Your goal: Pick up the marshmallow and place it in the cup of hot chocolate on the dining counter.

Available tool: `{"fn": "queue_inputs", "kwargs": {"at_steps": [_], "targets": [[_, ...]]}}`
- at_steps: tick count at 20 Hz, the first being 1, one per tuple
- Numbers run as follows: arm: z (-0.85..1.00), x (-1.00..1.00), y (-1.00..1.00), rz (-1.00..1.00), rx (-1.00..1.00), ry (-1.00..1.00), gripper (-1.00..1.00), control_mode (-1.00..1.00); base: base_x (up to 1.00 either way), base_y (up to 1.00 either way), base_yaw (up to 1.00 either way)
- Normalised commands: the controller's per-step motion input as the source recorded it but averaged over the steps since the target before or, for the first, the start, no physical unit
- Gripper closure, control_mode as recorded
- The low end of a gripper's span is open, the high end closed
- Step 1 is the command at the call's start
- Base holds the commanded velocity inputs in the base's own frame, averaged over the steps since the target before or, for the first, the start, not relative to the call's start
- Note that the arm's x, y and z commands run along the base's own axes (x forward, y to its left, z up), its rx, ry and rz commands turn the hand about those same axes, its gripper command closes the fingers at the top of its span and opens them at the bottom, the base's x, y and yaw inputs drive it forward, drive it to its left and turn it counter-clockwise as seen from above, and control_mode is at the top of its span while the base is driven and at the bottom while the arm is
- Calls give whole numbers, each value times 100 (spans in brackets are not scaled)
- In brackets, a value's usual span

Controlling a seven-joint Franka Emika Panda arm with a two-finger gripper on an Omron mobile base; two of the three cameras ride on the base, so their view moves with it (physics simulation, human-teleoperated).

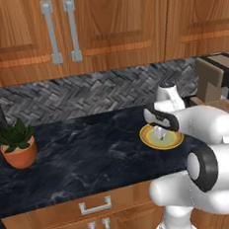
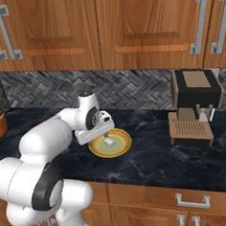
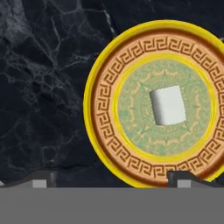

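The marshmallow [image 3: 167, 105] is a small white cube in the middle of a round yellow plate [image 3: 97, 74] with a patterned rim. The plate rests on a black marble wall counter [image 1: 90, 153]. My gripper [image 2: 105, 133] hovers just above the plate [image 2: 123, 144], pointing down, a little to one side of the marshmallow [image 2: 109, 141]. In the hand view my gripper [image 3: 111, 179] is open, its fingertips [image 3: 41, 178] wide apart with nothing between them. The cup of hot chocolate and the dining counter are out of view.
A terracotta plant pot [image 1: 20, 151] stands at the counter's left end. A coffee machine [image 2: 193, 106] stands to the right of the plate. Wooden cabinets [image 1: 103, 23] hang above the counter, and drawers [image 1: 95, 206] sit below its front edge.
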Motion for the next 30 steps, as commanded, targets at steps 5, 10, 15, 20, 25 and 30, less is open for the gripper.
{"fn": "queue_inputs", "kwargs": {"at_steps": [5, 10, 15, 20, 25, 30], "targets": [[-16, 26, -22, 10, 0, 7, -100, -100, 0, 0, 0], [-17, 37, -2, 5, 0, 10, -100, -100, 0, 0, 0], [-17, 34, 0, 1, 0, 7, -100, -100, 0, 0, 0], [-20, 19, 0, 1, 0, 2, -100, -100, 0, 0, 0], [-24, 9, 0, 0, 0, 0, -100, -100, 0, 0, 0], [-23, 5, 0, 0, 0, 0, -100, -100, 0, 0, 0]]}}
